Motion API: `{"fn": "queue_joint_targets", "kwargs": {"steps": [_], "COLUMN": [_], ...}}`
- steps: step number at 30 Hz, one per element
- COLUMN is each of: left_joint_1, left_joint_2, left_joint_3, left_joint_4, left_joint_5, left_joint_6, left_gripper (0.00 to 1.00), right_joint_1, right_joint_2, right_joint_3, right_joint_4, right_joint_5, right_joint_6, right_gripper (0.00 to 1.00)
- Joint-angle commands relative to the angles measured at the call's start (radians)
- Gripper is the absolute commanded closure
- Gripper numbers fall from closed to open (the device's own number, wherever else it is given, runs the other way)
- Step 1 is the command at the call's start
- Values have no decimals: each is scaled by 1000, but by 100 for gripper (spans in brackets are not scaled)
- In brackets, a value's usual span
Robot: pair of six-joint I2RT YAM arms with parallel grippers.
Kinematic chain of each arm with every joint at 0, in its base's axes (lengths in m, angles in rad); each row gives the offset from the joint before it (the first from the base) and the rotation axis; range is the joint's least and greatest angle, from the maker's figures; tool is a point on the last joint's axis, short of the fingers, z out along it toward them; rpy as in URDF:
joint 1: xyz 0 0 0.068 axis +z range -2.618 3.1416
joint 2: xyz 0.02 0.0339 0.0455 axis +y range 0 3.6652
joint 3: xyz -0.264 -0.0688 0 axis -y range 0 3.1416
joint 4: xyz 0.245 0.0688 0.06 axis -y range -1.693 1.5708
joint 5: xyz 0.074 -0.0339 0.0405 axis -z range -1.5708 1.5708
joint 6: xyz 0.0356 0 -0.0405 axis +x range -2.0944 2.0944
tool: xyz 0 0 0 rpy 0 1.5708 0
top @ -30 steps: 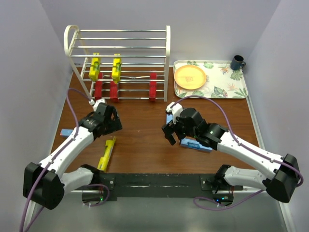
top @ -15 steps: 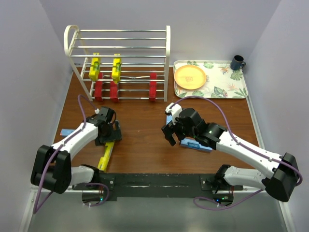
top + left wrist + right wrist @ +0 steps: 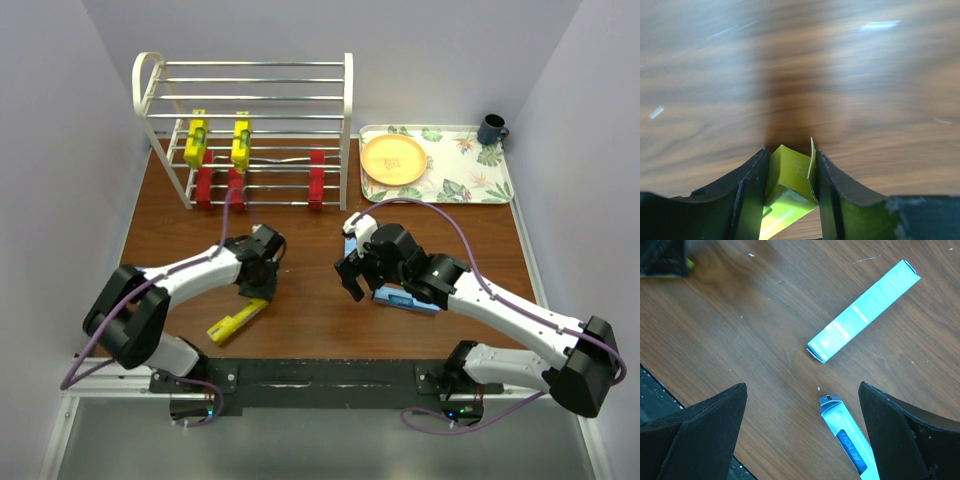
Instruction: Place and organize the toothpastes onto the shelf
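My left gripper (image 3: 259, 290) is shut on one end of a yellow toothpaste (image 3: 236, 321) that slants low over the table's front; the carton end (image 3: 790, 172) sits between its jaws (image 3: 790, 156). My right gripper (image 3: 352, 277) hangs open over the table, nothing between its fingers (image 3: 802, 390). Below it lie two light blue toothpastes (image 3: 863, 310) (image 3: 847, 437); one (image 3: 405, 298) is partly under the right arm. The white wire shelf (image 3: 250, 70) at the back left holds two yellow cartons (image 3: 196, 142) (image 3: 241, 143) and three red ones (image 3: 203, 186) (image 3: 236, 188) (image 3: 316, 180) lower down.
A floral tray (image 3: 470, 180) at the back right carries an orange plate (image 3: 394, 159) and a dark mug (image 3: 491, 129). Walls close in on both sides. The arms' black base bar (image 3: 320, 380) runs along the near edge.
My left arm swung to the right and its gripper shut on the yellow toothpaste, which turned from steep to a flatter slant. The right arm has not moved.
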Motion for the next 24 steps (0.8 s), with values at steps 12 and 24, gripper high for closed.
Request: {"fn": "queue_joint_targets", "kwargs": {"steps": [12,24], "left_joint_1": [-426,-435], "left_joint_2": [292,202], "left_joint_3": [310,273], "left_joint_4": [238,277], "left_joint_5": [137,201], "left_joint_6": [502,614], "left_gripper": [57,8], "right_joint_1": [1,1], "right_joint_2": [-226,-376], "right_joint_3": [-68,-111], "right_joint_4": [67,70], "right_joint_5": [249,340], "right_joint_6": [81,135], "right_gripper": [1,2]}}
